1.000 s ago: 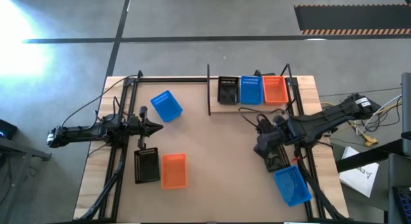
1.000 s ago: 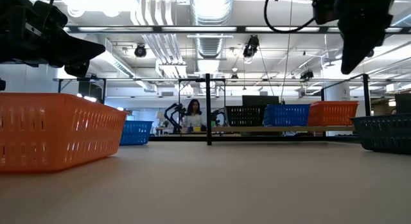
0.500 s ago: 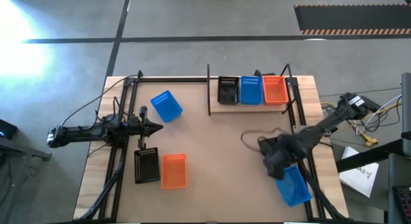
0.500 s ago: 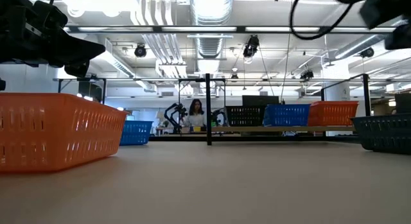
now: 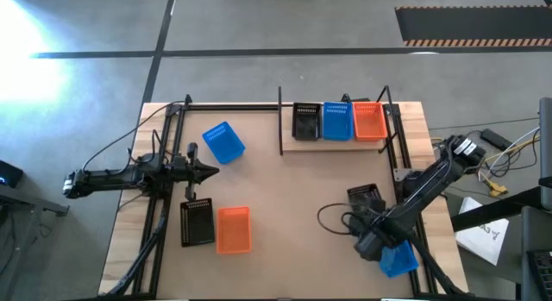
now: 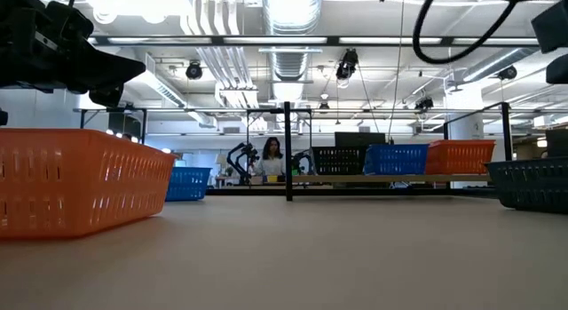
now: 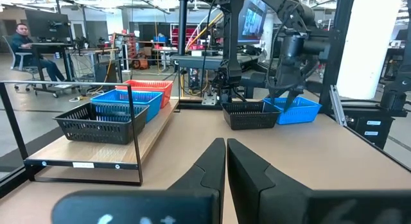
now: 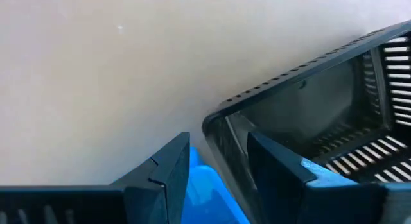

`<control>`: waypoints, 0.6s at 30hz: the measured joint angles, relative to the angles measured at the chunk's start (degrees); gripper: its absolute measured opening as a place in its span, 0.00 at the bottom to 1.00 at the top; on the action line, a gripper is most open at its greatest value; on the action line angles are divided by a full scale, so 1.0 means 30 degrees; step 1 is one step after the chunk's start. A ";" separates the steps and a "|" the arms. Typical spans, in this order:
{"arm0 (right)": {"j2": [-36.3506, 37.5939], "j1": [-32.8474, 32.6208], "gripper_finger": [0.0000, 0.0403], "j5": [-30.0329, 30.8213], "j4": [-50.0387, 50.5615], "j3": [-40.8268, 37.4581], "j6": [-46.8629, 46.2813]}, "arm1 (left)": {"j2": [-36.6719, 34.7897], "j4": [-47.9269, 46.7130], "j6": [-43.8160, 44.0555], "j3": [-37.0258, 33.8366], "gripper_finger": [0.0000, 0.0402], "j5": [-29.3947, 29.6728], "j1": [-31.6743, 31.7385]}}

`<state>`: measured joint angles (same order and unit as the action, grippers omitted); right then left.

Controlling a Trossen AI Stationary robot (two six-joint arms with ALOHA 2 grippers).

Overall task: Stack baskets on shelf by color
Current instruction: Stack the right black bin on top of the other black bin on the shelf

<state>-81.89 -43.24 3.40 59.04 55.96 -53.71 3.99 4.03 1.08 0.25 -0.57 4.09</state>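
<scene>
My right gripper (image 5: 373, 242) sits part open at the corner of the black basket near the table's front right corner, seemingly straddling its wall, beside a blue basket. Left gripper (image 5: 210, 171) waits pressed together. The shelf (image 5: 289, 142) holds three baskets.

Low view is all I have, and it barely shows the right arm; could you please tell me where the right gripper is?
Observer: From above, the right gripper is by the table's right edge, away from the shelf, at a black basket that lies beside a blue basket.
Operator: Thank you. Are its fingers open?
Observer: Yes; its wrist view shows them apart, with black plastic between them.
Operator: And the left gripper?
Observer: The left gripper is shut, waiting on the table's left side between another blue basket and a second black basket.
</scene>
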 joint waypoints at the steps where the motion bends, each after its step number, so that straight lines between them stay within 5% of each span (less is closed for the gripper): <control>1: -0.0199 0.0000 0.37 0.0003 0.0071 0.0000 0.0204 | 0.0000 0.0000 0.0000 0.0000 0.00 0.0002 -0.0005; 6: -0.0930 0.0000 0.34 0.0082 0.0179 0.0000 0.0985 | 0.0000 0.0000 0.0000 0.0000 0.00 0.0003 0.0000; 15: -0.1382 0.0443 0.05 0.0900 0.0183 0.0002 0.2678 | 0.0000 0.0000 0.0000 0.0000 0.00 -0.0004 -0.0006; 18: -0.1304 0.1052 0.03 0.2256 0.0204 0.0456 0.3326 | 0.0000 0.0000 0.0000 0.0000 0.00 -0.0001 -0.0006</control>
<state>-85.80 -40.09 10.17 59.65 57.33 -43.73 3.99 4.03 1.08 0.25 -0.57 4.08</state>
